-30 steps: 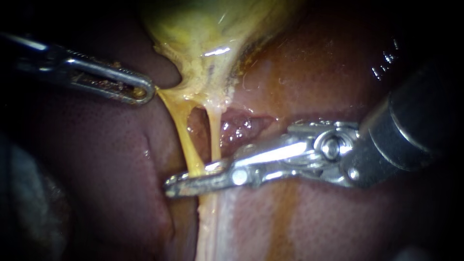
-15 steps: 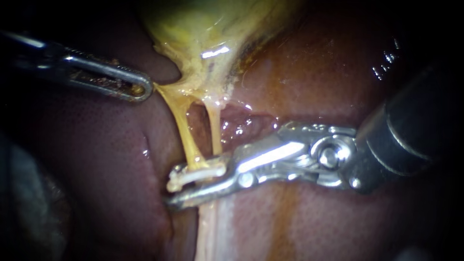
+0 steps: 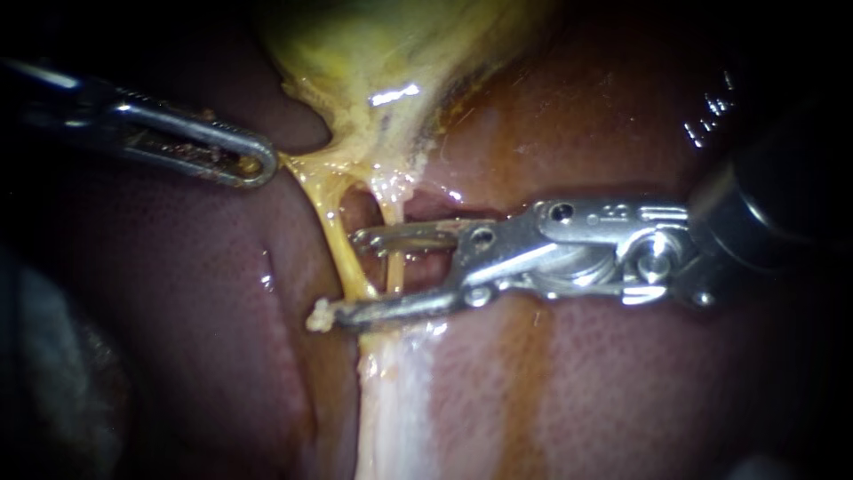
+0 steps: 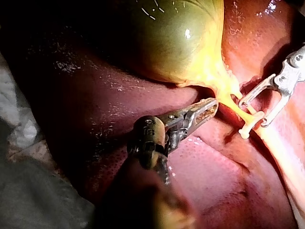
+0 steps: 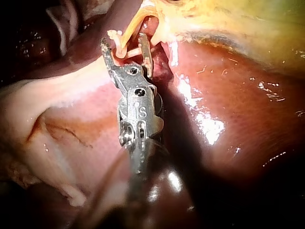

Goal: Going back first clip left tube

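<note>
Two released jaws of my right instrument [image 3: 346,276] straddle the left tube [image 3: 328,228], which looks thin, soft, slippery and easily torn at its clip [image 3: 318,314], so best left ungrasped, while my left instrument [image 3: 256,165] clenches the gallbladder's [image 3: 373,71] edge.

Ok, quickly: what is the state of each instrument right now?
Left instrument: jaws shut on the gallbladder edge.
Right instrument: jaws open, holding nothing.

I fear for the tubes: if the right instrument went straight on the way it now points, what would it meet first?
Probably the right tube: both tubes already seem to stand inside the right instrument's open mouth, and this one is nearer its hinge than the left tube. Depth is unclear.
</note>
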